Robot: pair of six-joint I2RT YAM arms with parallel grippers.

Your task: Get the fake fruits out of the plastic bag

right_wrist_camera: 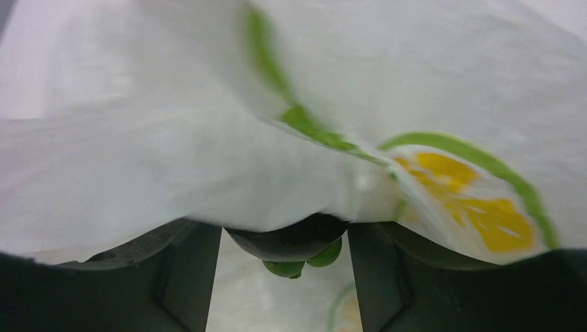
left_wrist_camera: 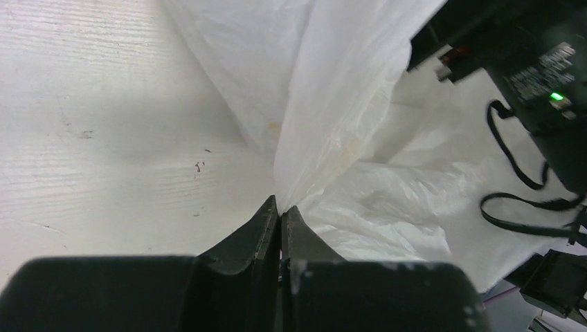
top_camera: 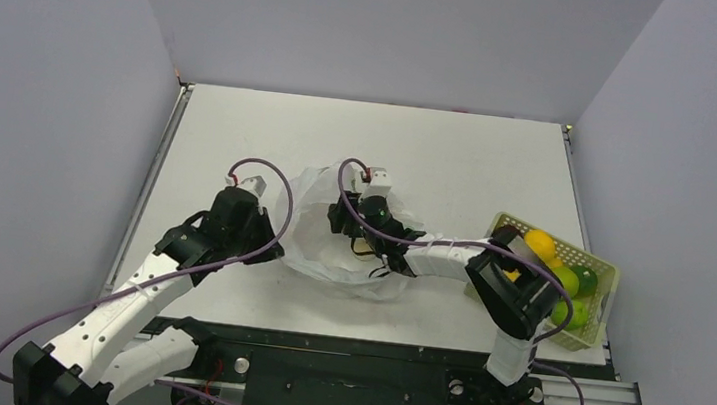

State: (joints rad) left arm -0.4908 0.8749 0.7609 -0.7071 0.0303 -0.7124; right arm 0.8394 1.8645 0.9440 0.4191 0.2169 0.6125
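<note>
The plastic bag (top_camera: 314, 253) lies crumpled and open at the middle of the table. My left gripper (top_camera: 271, 232) pinches its left edge; in the left wrist view the jaws (left_wrist_camera: 280, 206) are shut on the white film (left_wrist_camera: 332, 104). My right gripper (top_camera: 362, 243) reaches down into the bag's mouth. In the right wrist view a dark purple round fruit (right_wrist_camera: 291, 242) with small green leaves sits between the two fingers (right_wrist_camera: 187, 277), touching both, so my right gripper (right_wrist_camera: 284, 232) is shut on it. A fold of the bag (right_wrist_camera: 208, 138) with a yellow-green logo drapes over the fruit's top and the fingertips.
A pale yellow-green perforated basket (top_camera: 585, 257) stands at the right edge of the table, holding a yellow fruit (top_camera: 539, 244) and green ones (top_camera: 570, 280). The right arm's elbow (top_camera: 511, 289) hangs just in front of it. Grey walls close in the table's sides.
</note>
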